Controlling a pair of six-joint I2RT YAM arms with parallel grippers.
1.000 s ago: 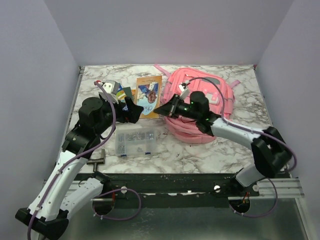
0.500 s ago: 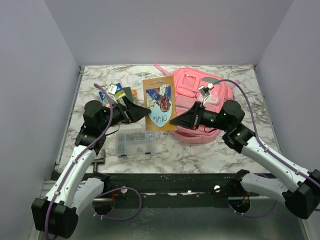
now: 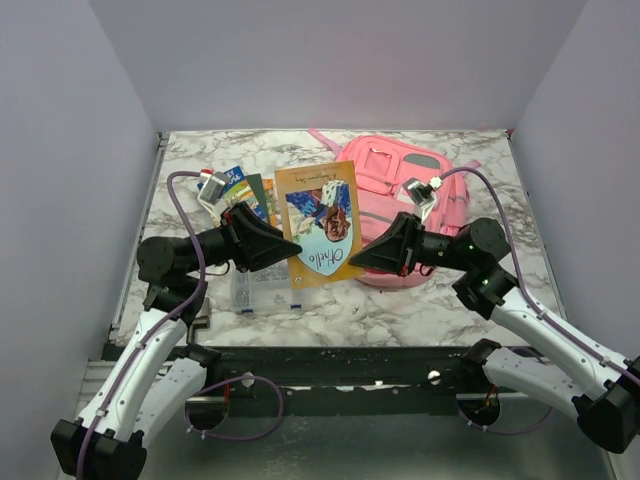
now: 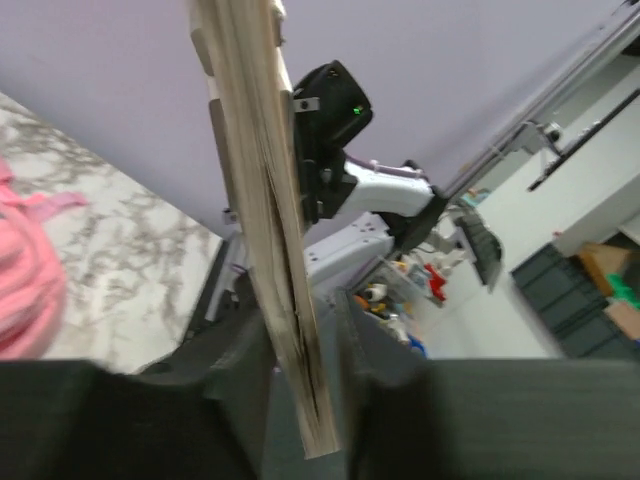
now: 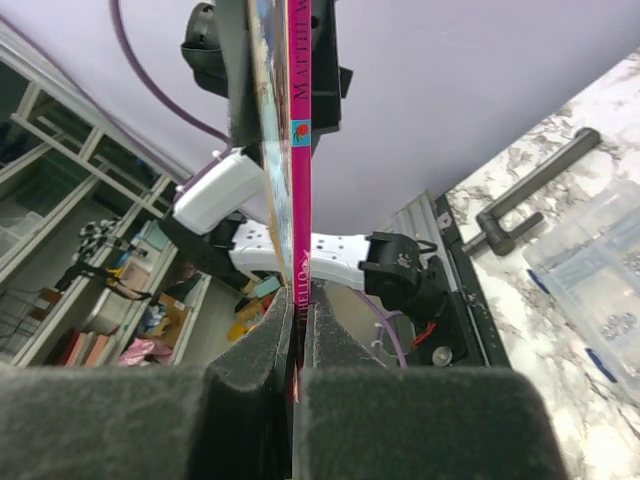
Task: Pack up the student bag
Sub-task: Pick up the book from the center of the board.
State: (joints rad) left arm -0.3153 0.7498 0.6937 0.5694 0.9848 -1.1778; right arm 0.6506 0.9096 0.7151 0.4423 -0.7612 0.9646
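Observation:
The student bag (image 3: 400,175), a pink backpack, lies at the back right of the table, and a strip of it shows in the left wrist view (image 4: 25,290). An orange paperback book (image 3: 318,225) hangs tilted in the air between both arms. My right gripper (image 3: 352,262) is shut on its magenta spine (image 5: 300,150), which is pinched tight between the pads (image 5: 298,340). My left gripper (image 3: 295,252) has its jaws closed around the opposite page edge (image 4: 255,200), low between its fingers (image 4: 308,400).
A clear plastic compartment box (image 3: 262,290) lies under the raised book and also shows in the right wrist view (image 5: 590,270). A small stack of books and cards (image 3: 235,185) sits at the back left. A dark T-shaped handle (image 3: 195,320) lies near the front left edge.
The right gripper lifted the book off the table and carried it toward the near side. The left gripper came up to its free edge and closed from wide open onto it.

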